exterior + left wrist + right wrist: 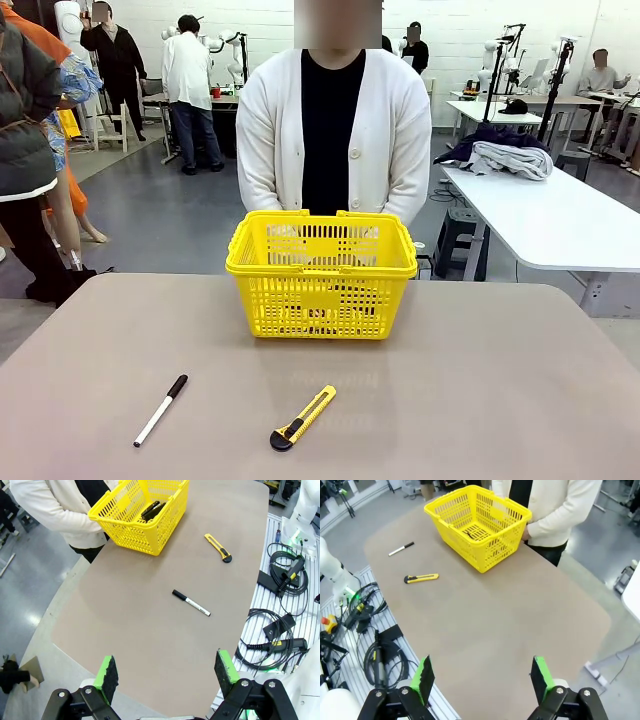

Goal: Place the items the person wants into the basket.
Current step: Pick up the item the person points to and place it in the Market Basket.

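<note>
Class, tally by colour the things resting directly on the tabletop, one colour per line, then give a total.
Yellow: 2, the basket and the utility knife
White with black cap: 1, the marker
Total: 3

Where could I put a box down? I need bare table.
The table's right half, right of the knife, is bare. So is the strip between the basket and knife. Tighter between marker and knife.

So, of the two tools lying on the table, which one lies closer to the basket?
The yellow utility knife. It lies nearer the yellow basket, almost straight in front of it; the white marker with the black cap lies farther off to the robot's left.
</note>
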`<state>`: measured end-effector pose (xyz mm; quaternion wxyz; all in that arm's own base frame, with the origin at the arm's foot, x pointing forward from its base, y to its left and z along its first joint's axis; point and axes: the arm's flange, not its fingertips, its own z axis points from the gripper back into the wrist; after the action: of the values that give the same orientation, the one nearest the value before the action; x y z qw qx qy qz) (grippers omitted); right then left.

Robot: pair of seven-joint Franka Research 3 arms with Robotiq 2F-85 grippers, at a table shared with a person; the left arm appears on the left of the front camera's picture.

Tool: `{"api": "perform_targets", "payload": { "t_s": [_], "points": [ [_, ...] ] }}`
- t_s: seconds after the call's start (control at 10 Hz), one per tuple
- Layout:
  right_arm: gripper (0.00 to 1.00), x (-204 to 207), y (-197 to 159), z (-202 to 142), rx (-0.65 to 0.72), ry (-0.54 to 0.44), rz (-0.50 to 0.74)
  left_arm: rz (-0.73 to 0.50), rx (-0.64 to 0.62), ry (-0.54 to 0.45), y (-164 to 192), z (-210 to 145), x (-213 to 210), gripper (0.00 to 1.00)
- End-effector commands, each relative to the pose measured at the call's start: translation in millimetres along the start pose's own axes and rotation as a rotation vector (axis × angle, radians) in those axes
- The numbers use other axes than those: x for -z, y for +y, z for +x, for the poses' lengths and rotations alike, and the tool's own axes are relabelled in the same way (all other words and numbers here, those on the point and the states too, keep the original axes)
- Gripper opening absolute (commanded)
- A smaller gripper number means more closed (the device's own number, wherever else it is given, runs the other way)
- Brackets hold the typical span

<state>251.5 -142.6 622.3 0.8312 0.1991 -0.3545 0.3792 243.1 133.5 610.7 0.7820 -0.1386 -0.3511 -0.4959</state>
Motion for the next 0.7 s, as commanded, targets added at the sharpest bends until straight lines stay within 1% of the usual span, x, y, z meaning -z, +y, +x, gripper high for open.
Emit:
{"api": "perform_targets", "payload": {
  "t_s": [0.0, 0.6],
  "points": [
    [1.00, -3.5, 1.9, -0.8, -0.012, -0.001, 0.009, 0.008, -0.014, 0.013, 0.0, 1.0, 0.6, 1.00],
    [1.00, -3.5, 1.9, -0.8, -0.012, -0.001, 0.009, 0.008, -0.014, 0.013, 0.0, 1.0, 0.6, 1.00]
  ]
}}
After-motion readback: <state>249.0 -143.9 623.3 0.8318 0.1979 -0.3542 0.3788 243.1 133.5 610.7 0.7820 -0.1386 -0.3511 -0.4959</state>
